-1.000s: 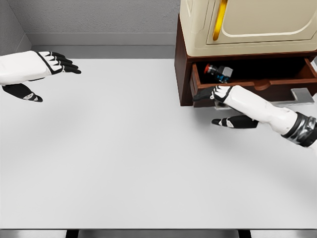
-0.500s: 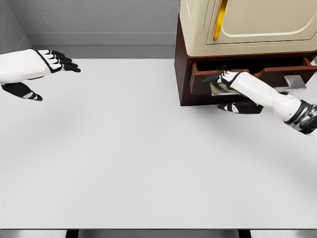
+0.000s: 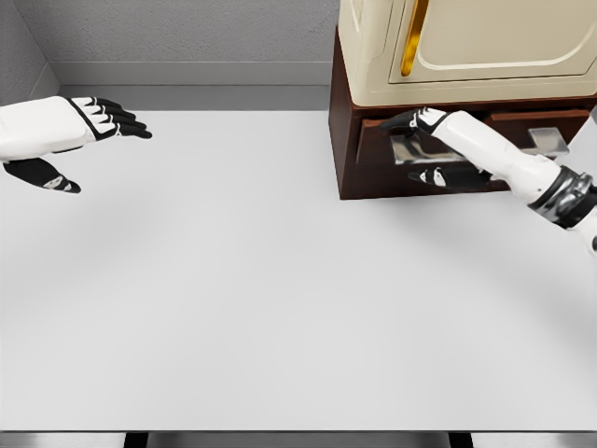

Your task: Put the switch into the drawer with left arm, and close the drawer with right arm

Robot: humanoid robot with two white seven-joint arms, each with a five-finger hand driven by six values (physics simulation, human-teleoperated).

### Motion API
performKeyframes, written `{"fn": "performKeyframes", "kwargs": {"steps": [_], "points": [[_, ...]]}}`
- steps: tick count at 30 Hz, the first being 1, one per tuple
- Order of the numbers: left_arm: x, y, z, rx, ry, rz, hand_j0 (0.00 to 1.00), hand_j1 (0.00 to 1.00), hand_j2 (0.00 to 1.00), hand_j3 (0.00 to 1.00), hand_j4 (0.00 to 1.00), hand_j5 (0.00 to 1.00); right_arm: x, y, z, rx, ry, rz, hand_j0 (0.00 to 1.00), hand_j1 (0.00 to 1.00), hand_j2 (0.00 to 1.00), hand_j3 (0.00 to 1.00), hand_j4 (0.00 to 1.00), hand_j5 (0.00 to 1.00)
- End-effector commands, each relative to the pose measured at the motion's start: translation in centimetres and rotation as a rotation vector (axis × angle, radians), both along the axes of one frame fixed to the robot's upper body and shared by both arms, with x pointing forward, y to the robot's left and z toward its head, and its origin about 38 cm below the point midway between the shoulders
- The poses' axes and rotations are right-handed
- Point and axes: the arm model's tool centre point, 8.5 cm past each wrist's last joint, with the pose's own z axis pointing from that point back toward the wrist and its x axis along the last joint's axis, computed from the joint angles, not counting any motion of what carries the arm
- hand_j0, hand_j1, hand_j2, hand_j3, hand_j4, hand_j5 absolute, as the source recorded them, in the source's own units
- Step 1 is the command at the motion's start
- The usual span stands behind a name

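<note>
The brown drawer (image 3: 378, 154) sits pushed into the dark wooden cabinet (image 3: 343, 140) at the table's back right, its front nearly flush with the frame. My right hand (image 3: 417, 145) lies flat against the drawer front beside the metal handle (image 3: 550, 142), fingers straight and open, thumb below. The switch is hidden inside the drawer. My left hand (image 3: 93, 140) hovers at the far left over the table, open and holding nothing.
A cream appliance (image 3: 466, 47) with a yellow handle (image 3: 413, 37) stands on top of the cabinet. The white table (image 3: 233, 299) spreads in front, with a grey wall behind it.
The right hand pushed the drawer back into the cabinet; the drawer went from wide open, with the switch visible inside, to almost shut. The left hand stayed in place.
</note>
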Motion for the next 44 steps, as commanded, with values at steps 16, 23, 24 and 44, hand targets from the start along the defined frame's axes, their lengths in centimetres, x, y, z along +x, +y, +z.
{"fn": "performKeyframes", "kwargs": {"steps": [16,23,24,44], "points": [[0.0,0.1,0.2,-0.006,-0.004,0.005,1.0,1.0,1.0,1.0,1.0,1.0,1.5,0.1,-0.6,0.017,0.014,-0.03,0.8,0.8,0.8,0.8,0.8,0.8],[0.0,0.1,0.3,-0.007,-0.004,0.003,1.0,1.0,1.0,1.0,1.0,1.0,0.3,1.1,0.6,0.031,-0.012,0.019,0.8,0.8,0.8,0.8,0.8,0.8],[0.0,0.2,0.3,-0.012,-0.002,0.005,1.0,1.0,1.0,1.0,1.0,1.0,0.0,1.3,1.0,0.029,-0.024,0.03,0.8,0.8,0.8,0.8,0.8,0.8],[0.0,0.1,0.4,-0.017,-0.001,0.004,1.0,1.0,1.0,1.0,1.0,1.0,-5.4,-4.0,4.3,0.036,-0.116,-0.037,0.99,0.99,0.99,0.99,0.99,0.99]]}}
